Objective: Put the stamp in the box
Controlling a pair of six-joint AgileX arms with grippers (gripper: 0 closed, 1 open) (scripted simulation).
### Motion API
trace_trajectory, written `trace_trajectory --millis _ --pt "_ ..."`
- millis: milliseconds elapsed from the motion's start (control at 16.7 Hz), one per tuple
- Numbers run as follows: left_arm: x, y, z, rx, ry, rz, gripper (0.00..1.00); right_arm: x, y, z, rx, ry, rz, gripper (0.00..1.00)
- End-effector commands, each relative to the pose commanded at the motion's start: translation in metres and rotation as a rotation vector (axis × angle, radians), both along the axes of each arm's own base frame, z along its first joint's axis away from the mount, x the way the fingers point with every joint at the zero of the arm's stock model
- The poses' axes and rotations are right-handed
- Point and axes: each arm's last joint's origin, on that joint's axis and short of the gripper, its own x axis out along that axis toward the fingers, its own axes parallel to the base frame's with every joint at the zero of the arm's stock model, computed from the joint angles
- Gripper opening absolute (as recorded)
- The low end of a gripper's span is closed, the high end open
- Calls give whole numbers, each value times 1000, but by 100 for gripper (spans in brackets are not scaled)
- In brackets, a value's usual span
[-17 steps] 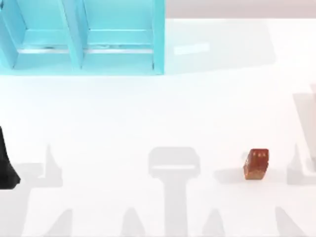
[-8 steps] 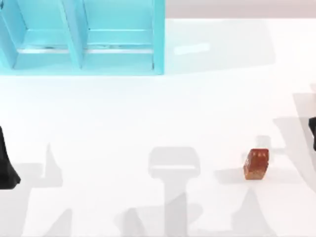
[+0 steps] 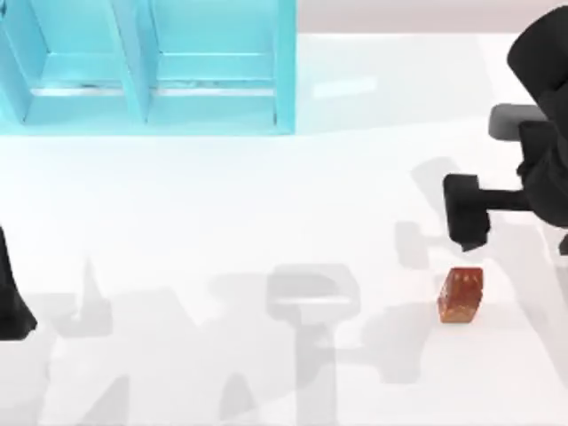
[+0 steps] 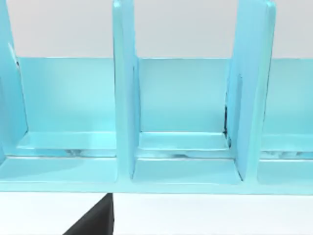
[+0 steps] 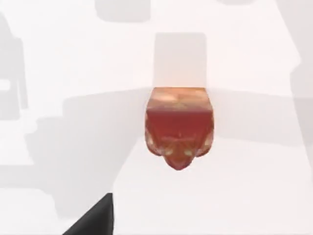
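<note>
Counter: plain white counter (image 3: 222, 204) all round, with grey shadows lying across the lower half.
What changed: half a second ago the right arm was just a dark sliver at the right edge, now it's come well into the top view from the upper right, and the shadows on the counter have shifted with it.
Right hand: the right hand (image 3: 466, 213) is hanging just beyond the stamp on the far side, not touching it. Honestly can't tell whether it's spread or pressed together.
Stamp: the stamp (image 3: 461, 295) hasn't moved, it sits on the counter at lower right, reddish-brown block with a few pale marks on top. The right wrist view looks right at it (image 5: 179, 125), nothing gripping it.
Box: the light blue box (image 3: 151, 67) is at the counter's upper left, well apart from the stamp. Upright dividers split it into compartments; the left wrist view faces them (image 4: 183, 147) and I see nothing lying inside.
Left arm: the left arm (image 3: 11, 293) is parked at the left edge, same spot as before.
</note>
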Motion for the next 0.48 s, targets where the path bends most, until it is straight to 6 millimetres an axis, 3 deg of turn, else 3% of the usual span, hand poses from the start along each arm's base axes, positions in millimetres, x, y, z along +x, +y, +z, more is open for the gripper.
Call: trace_trajectory --millis 240,480 --pt "0 0 0 0 0 0 100 22 28 -13 -54 135 0 100" --pt "0 0 0 0 0 0 100 26 34 -15 -63 156 0 100"
